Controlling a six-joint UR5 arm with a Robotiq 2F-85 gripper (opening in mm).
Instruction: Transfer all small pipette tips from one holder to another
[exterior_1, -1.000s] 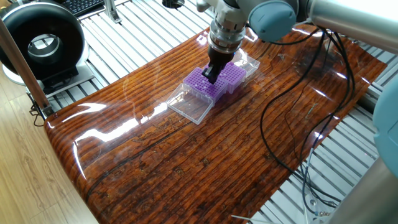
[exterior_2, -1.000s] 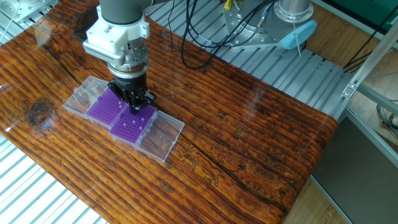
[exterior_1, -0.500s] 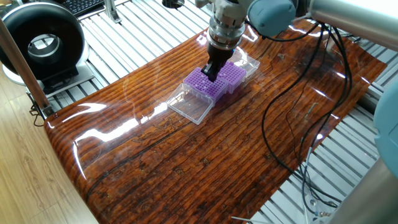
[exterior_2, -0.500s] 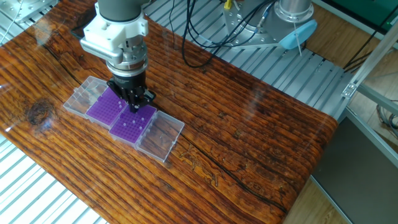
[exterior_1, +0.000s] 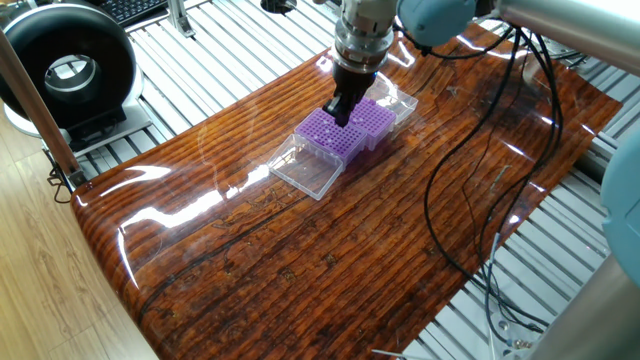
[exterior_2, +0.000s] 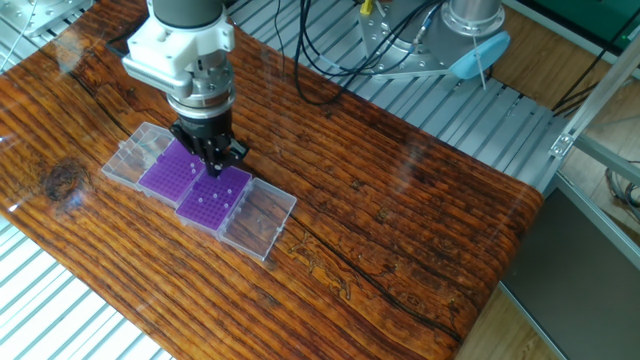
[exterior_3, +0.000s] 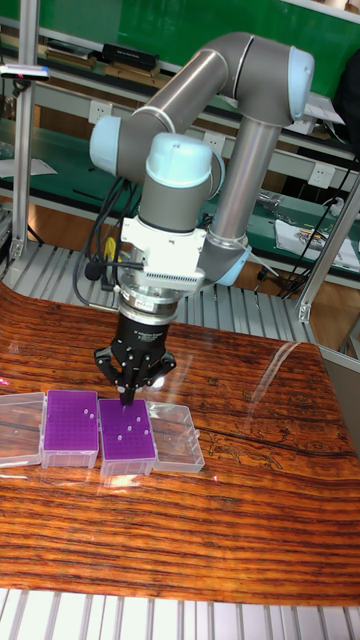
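Note:
Two purple holders lie side by side, each in a clear box with its lid folded out. One holder (exterior_3: 126, 437) (exterior_2: 213, 198) (exterior_1: 325, 132) carries several small white pipette tips. The other holder (exterior_3: 70, 427) (exterior_2: 168, 170) (exterior_1: 372, 118) shows only a couple of tips near one edge. My gripper (exterior_3: 128, 398) (exterior_2: 215, 166) (exterior_1: 338, 114) hangs just above the first holder's far corner, beside the seam between the two. Its fingers are drawn together to a point, apparently pinching one thin pipette tip that is barely visible.
Clear lids (exterior_2: 258, 220) (exterior_2: 135, 155) stick out at both ends of the pair. Black cables (exterior_1: 470, 200) trail over the wooden table (exterior_1: 300, 260) to one side. A round black device (exterior_1: 65, 70) stands off the table, whose edges are ringed by metal slats.
The gripper has risen slightly off the holder. Both holders stay put.

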